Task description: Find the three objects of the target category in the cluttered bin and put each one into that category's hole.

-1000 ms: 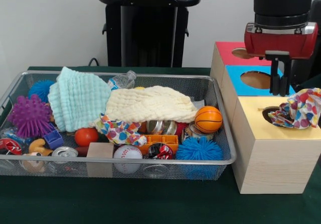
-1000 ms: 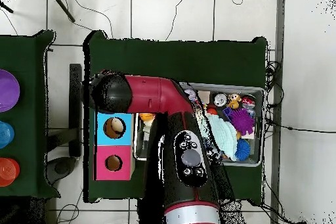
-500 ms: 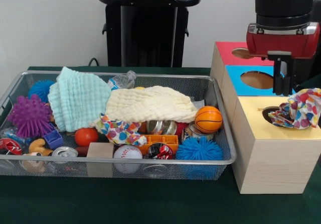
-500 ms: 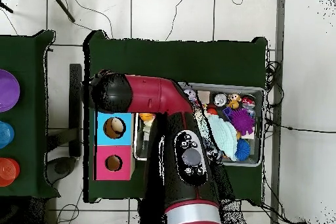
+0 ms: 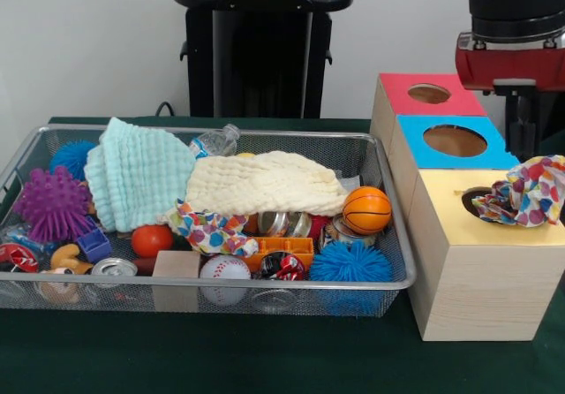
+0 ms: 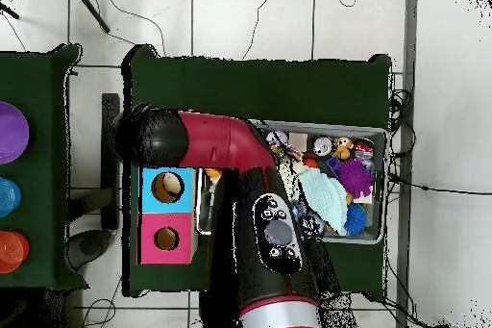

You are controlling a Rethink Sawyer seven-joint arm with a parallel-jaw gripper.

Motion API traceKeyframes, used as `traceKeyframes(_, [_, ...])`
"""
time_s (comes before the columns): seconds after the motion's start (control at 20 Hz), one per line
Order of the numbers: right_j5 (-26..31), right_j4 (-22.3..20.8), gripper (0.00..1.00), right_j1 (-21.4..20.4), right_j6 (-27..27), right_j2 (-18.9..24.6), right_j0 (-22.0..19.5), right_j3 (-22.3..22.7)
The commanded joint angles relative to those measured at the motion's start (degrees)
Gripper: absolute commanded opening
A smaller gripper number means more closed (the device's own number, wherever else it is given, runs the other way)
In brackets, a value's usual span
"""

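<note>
The gripper (image 5: 523, 129) hangs empty above the patterned cloth (image 5: 521, 191); it is closed. The wire bin (image 5: 265, 281) holds three cloths and, seemingly, three spiky balls.

The wire bin (image 5: 388, 226) is packed: a mint cloth (image 5: 137, 173) and a cream cloth (image 5: 265, 184) blanket the back and middle, covering whatever lies under them. The red hole (image 5: 429, 93) and blue hole (image 5: 455, 140) are open from above. A patterned cloth (image 5: 523, 191) drapes over the yellow box's hole (image 5: 475, 198), partly blocking it.
</note>
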Motion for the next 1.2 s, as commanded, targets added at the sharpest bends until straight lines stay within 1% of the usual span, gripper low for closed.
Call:
traceKeyframes(0.05, [5.8, 2.2, 0.0, -1.0, 0.5, 4.7, -3.7, 8.3])
traceKeyframes(0.35, [5.1, 2.3, 0.0, -1.5, 0.6, 5.6, -4.6, 9.3])
traceKeyframes(0.45, [4.5, 2.7, 0.0, -2.1, 0.8, 6.2, -4.9, 10.4])
traceKeyframes(0.65, [3.5, 3.2, 0.0, -1.8, 1.3, 7.1, -5.1, 10.6])
traceKeyframes(0.85, [3.0, 3.3, 0.0, -1.3, 3.1, 6.5, -3.9, 9.4])
traceKeyframes(1.05, [3.9, 3.0, 0.0, -1.0, 5.9, 4.4, -1.7, 7.0])
traceKeyframes(1.1, [3.8, 2.8, 1.0, -1.0, 6.3, 3.7, -1.1, 6.5])
traceKeyframes(1.2, [4.0, 2.6, 1.0, -0.7, 6.5, 3.3, -0.9, 5.9])
